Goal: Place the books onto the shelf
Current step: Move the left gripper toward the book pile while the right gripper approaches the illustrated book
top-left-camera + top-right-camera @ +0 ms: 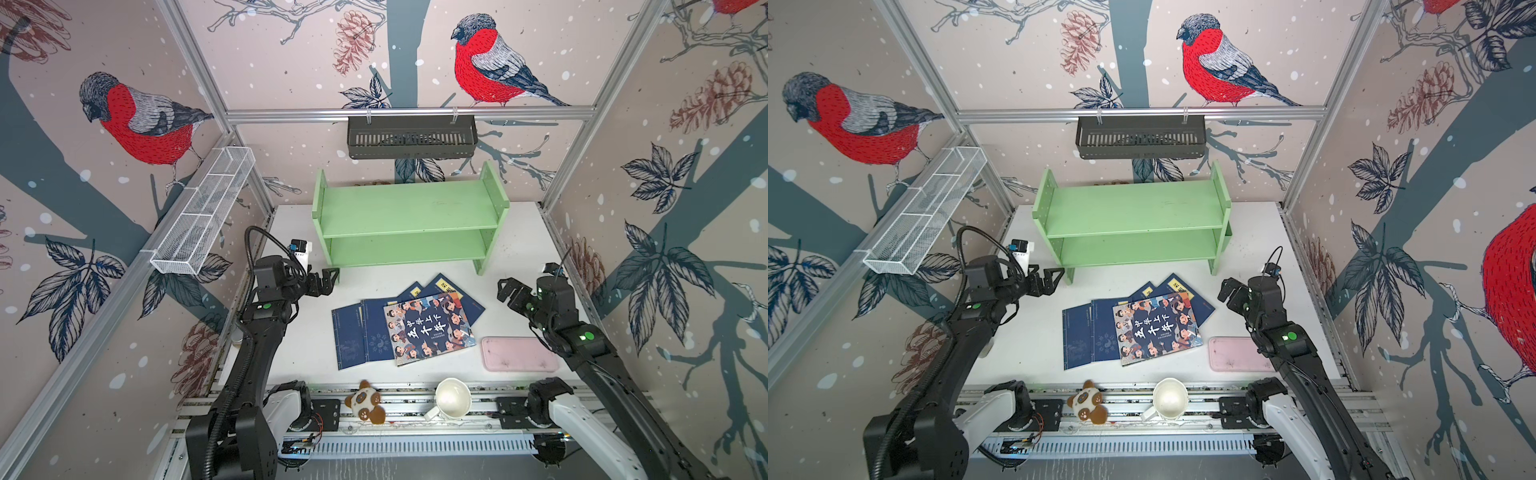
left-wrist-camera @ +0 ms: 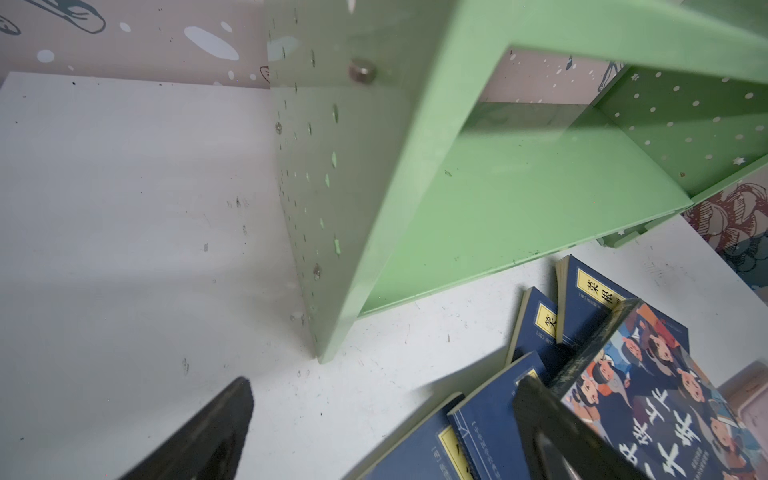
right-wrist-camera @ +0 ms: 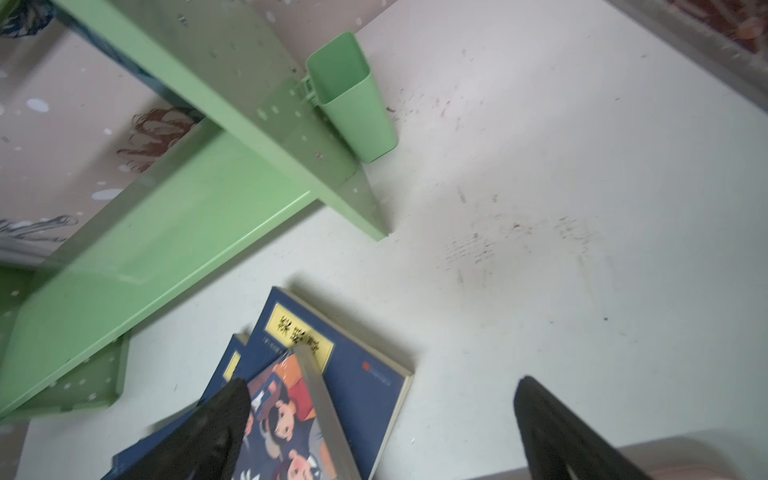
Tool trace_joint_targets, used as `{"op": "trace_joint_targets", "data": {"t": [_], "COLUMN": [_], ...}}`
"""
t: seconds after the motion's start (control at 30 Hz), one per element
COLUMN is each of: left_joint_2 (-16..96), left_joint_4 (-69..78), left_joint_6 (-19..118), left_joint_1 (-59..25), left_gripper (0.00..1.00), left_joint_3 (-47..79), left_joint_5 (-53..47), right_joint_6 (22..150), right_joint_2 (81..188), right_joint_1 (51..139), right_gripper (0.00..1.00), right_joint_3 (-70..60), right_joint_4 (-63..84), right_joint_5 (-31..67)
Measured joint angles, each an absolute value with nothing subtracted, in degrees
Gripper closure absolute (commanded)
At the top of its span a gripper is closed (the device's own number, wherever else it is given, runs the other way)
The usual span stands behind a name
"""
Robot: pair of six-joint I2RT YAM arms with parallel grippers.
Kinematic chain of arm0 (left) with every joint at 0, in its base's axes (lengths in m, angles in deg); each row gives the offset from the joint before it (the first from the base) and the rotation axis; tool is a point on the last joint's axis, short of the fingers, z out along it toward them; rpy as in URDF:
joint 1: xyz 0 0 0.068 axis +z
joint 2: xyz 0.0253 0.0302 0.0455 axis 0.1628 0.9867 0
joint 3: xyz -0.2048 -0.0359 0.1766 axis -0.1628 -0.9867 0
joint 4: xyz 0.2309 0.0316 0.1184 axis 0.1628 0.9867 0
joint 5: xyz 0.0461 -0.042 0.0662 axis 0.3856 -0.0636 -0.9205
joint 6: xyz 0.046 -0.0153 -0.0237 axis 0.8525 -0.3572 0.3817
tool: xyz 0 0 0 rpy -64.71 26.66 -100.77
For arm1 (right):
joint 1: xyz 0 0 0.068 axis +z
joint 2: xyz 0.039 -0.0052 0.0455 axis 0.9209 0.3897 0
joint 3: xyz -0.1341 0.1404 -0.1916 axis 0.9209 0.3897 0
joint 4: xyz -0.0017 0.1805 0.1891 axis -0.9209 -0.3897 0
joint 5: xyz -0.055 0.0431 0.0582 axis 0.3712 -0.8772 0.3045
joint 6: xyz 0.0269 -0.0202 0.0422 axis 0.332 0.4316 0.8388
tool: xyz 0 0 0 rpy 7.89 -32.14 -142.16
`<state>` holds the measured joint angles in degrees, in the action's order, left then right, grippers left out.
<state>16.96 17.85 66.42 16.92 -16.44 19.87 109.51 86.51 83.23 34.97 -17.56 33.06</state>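
Books [image 1: 405,322] lie flat in a fanned pile just in front of the shelf [image 1: 409,216], between the left gripper [image 1: 328,281] at its left foot and the right gripper [image 1: 506,293], both spread wide and empty, with the right seemingly nearer.

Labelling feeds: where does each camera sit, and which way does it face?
Top views: high in front, looking down at shelf and books; left gripper and right gripper show.
Left wrist: on left arm, facing shelf's end; open fingers show.
Right wrist: on right arm, facing shelf's other end; fingers show.
Shared: both wrist views catch the cartoon book.
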Motion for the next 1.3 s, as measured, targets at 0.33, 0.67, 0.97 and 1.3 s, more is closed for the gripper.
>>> {"op": "trace_joint_targets", "data": {"t": [0.33,0.67,0.97,1.3], "left_joint_2": [13.66,12.46,13.47,11.61], "left_joint_4": [30.20,32.49,32.19,28.51], "left_joint_6": [56.73,46.31,42.13,42.11], "left_joint_1": [16.81,16.77,13.69,4.64], "left_gripper": [0.03,0.06,0.07,0.06], "left_joint_3": [-8.02,-7.57,-13.31,-18.17], "left_joint_5": [22.51,28.18,32.92,33.97], "right_joint_6": [113.25,116.61,120.46,123.67], "right_joint_2": [90.29,89.70,88.82,87.23], "right_joint_1": [90.55,92.97,95.66,97.80], "right_gripper": [0.00,0.00,0.00,0.00], "right_joint_3": [31.47,32.47,37.52,43.66], "right_joint_4": [-23.20,-26.66,-27.42,-25.13], "right_joint_5": [23.73,15.49,10.77,6.25]}}
